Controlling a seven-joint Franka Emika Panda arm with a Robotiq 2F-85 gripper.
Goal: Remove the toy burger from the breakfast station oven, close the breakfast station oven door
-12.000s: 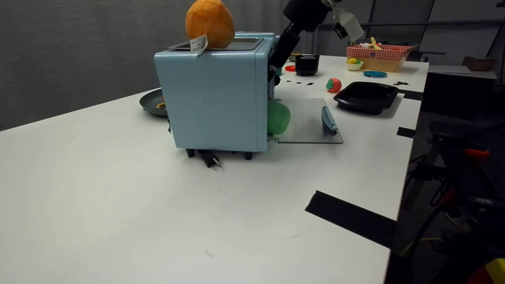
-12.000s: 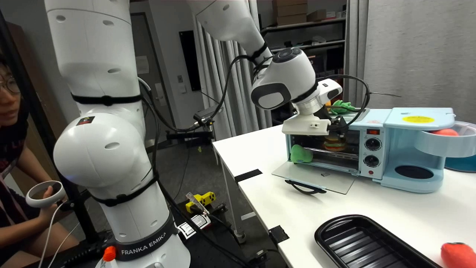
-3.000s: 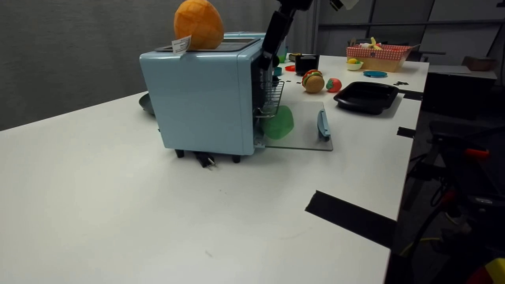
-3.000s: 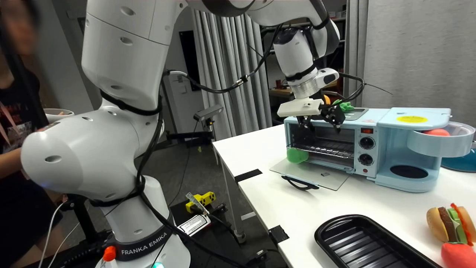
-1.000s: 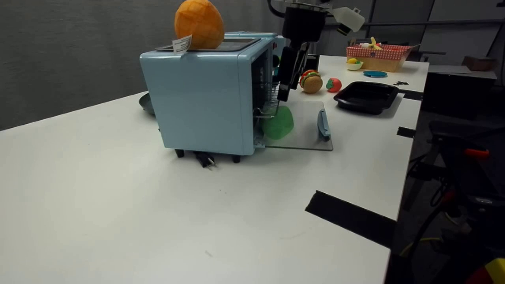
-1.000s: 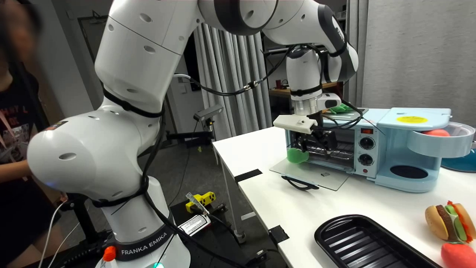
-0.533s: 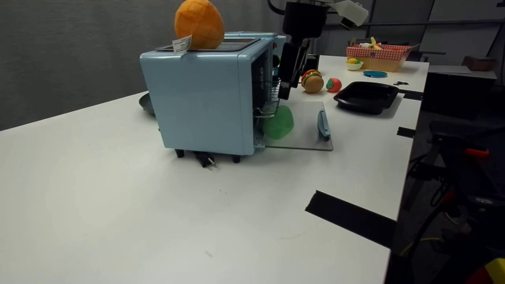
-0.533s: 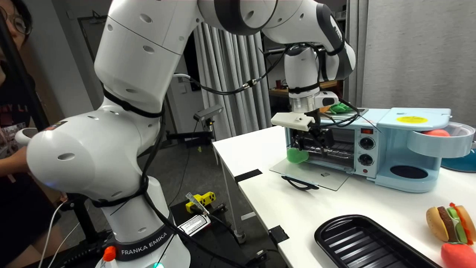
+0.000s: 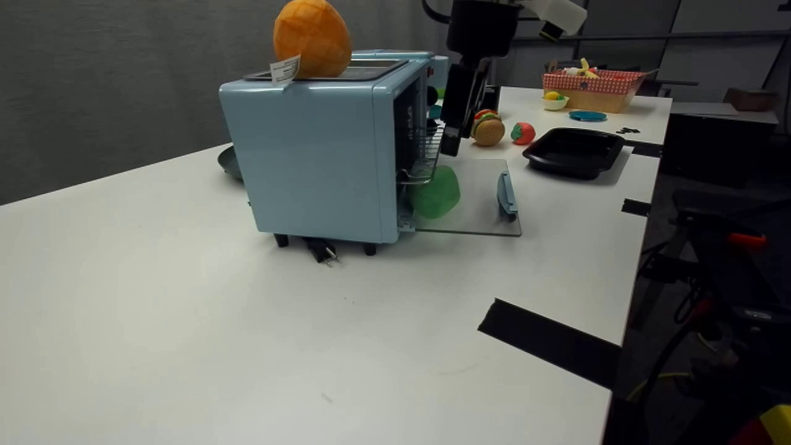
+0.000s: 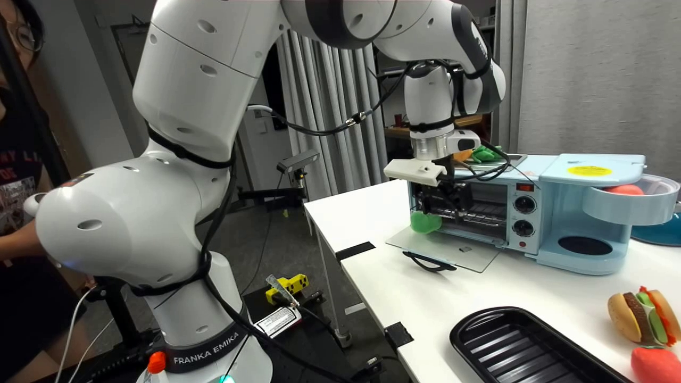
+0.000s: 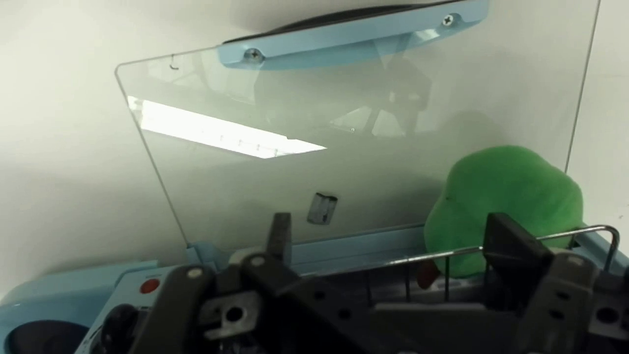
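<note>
The toy burger (image 9: pixel 488 130) lies on the white table, away from the oven, touching or close to a red strawberry toy; it also shows in an exterior view (image 10: pixel 642 316). The light blue oven (image 9: pixel 303 161) (image 10: pixel 533 213) stands open. Its glass door (image 9: pixel 479 201) (image 10: pixel 452 251) is folded down flat, handle outward; the wrist view shows the door large (image 11: pixel 295 172). My gripper (image 9: pixel 454 145) (image 10: pixel 440 213) (image 11: pixel 388 231) is open and empty, fingers down in front of the oven opening. It is at the front edge of the wire rack (image 9: pixel 426 157) (image 11: pixel 442 253), which sticks out over the door.
A green plush (image 9: pixel 435 191) (image 10: pixel 425 222) (image 11: pixel 506 196) lies on the door's hinge side by the opening. An orange ball (image 9: pixel 312 40) sits on the oven. The strawberry toy (image 9: pixel 523 133) and black pan (image 9: pixel 575 152) (image 10: pixel 532 346) are on the table.
Over twelve seconds the burger went from inside the oven to the table, and the rack came out. Since three seconds ago my gripper lowered before the opening; lately it drew slightly away.
</note>
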